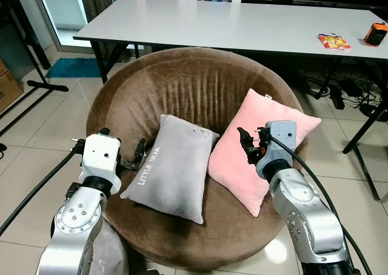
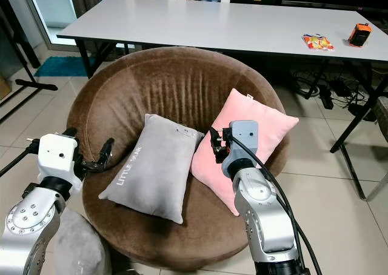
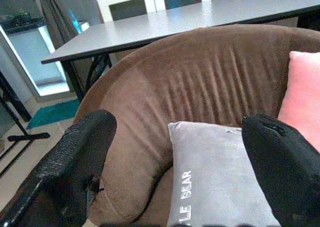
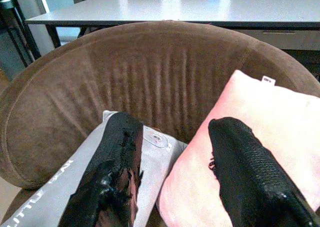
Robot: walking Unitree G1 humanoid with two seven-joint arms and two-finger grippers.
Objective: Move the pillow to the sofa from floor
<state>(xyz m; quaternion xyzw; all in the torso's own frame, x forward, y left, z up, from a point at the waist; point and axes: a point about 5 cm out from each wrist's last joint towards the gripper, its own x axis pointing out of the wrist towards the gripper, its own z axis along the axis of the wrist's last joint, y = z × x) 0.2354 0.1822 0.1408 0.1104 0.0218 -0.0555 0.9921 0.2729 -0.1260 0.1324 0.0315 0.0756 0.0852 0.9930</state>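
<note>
Grey pillow (image 1: 171, 166) lies flat on the seat of the round brown sofa (image 1: 200, 87), lettered edge to the left. Pink pillow (image 1: 260, 148) leans just beside it on the right, their near corners touching. Left gripper (image 1: 134, 157) hovers at the grey pillow's left edge, fingers spread wide, nothing held; arm bent up from near-left. Right gripper (image 1: 247, 143) sits in front of the pink pillow, fingers also apart and empty. White table (image 1: 242, 26) stands behind the sofa.
</note>
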